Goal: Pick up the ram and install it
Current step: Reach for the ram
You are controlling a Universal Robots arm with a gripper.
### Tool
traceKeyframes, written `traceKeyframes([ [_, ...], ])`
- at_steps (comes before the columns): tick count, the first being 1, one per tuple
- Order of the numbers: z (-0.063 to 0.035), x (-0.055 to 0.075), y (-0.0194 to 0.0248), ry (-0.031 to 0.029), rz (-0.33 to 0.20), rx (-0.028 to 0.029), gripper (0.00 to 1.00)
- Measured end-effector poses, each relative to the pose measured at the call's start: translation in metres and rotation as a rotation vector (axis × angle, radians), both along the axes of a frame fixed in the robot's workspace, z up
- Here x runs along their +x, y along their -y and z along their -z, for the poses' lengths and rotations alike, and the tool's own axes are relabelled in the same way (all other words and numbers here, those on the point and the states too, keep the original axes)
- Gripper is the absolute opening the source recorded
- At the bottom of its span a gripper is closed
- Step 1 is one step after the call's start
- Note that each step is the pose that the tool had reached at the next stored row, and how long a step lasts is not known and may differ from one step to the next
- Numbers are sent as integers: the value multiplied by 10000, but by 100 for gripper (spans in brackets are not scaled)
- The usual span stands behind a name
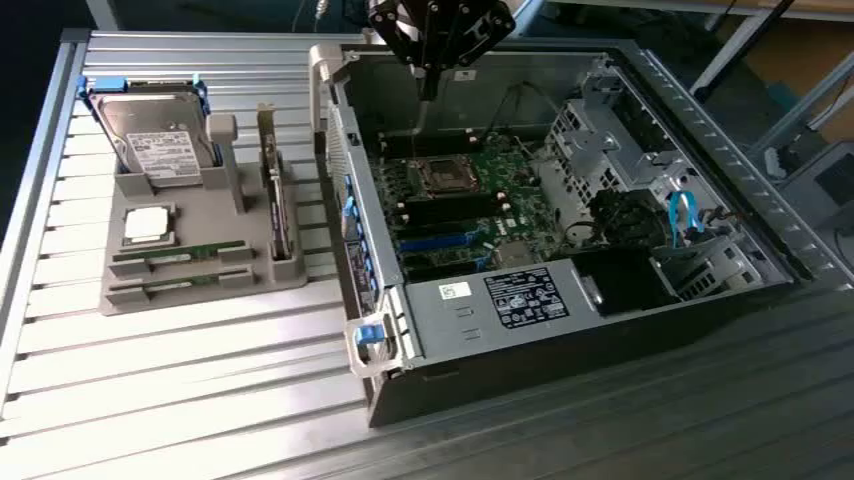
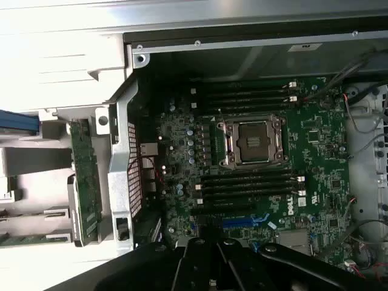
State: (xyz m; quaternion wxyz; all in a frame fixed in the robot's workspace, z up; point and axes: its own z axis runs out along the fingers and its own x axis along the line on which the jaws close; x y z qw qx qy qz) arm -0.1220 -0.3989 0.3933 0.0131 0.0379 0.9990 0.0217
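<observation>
Pickup step isn't done yet, by our read. The hand hangs over the far edge of the open computer case, above the motherboard. It's fully shut, and it doesn't look like it's carrying anything. The ram sits in the grey holder near the tabletop's edge on the exterior view's left, well apart from the hand, with a second stick just beside it. We reckon grabbing it calls for lining up squarely on that thin top edge.
</observation>
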Motion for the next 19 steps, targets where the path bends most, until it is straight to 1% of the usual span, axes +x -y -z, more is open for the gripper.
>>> traceKeyframes([
  [8,1,-4,0,1,0,1,10],
  [12,0,-49,0,1,-1,1,10],
  [14,0,-100,0,0,-1,0,10],
  [16,0,-187,0,0,0,0,10],
  [19,0,-261,0,1,0,1,10],
])
